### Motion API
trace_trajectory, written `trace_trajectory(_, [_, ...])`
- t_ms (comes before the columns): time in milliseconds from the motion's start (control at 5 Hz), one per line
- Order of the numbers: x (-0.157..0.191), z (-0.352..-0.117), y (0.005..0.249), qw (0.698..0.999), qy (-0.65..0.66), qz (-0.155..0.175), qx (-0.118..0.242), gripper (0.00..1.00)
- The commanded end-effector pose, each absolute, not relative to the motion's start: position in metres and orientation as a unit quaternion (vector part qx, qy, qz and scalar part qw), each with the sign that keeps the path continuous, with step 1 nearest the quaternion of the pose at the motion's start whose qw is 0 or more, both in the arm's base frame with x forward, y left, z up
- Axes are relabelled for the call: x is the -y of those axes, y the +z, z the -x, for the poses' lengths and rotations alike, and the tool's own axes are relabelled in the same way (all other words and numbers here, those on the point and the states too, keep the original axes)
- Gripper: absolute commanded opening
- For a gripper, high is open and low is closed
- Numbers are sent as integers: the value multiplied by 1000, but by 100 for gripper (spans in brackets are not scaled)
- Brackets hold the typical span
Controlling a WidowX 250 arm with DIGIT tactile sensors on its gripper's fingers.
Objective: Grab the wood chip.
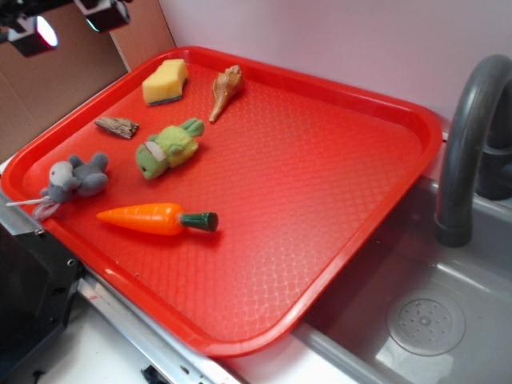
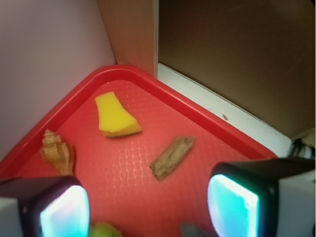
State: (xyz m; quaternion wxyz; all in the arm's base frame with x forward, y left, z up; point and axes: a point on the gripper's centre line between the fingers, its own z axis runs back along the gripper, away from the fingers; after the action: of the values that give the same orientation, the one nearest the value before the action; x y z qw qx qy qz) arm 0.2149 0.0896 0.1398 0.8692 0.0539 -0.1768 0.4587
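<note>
honestly can't spot a single readable word, label, brand, number or sign in either view, not on the red tray (image 1: 376, 216), the sponge (image 1: 165, 82), the plush toys, the toy carrot (image 1: 156, 218) or the grey faucet (image 1: 468, 136)

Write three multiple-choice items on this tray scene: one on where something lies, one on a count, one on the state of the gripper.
1. The wood chip lies nearest to:
A. the carrot
B. the sponge
C. the tap

2. Plush toys on the tray:
A. one
B. two
C. four

3. The gripper is:
A. open, holding nothing
B. shut on the seashell
C. shut on the wood chip

Answers: 1 B, the sponge sits just beyond the chip; 2 B, a grey plush and a green plush; 3 A, the fingers stand apart above the tray.
</note>
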Motion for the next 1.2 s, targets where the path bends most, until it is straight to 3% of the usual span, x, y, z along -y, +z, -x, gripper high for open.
trace_trajectory(0, [-114,-232,108,829,528,-84,165,100])
trace_trajectory(200, [-124,-227,97,809,561,-96,145,100])
trace_trajectory(400, [-132,-215,87,796,591,-86,98,100])
trace_trajectory(600, [-131,-218,69,803,583,-86,91,100])
trace_trajectory(800, [-129,-223,50,817,565,-66,95,100])
trace_trajectory(1000, [-129,-229,39,823,561,-46,76,100])
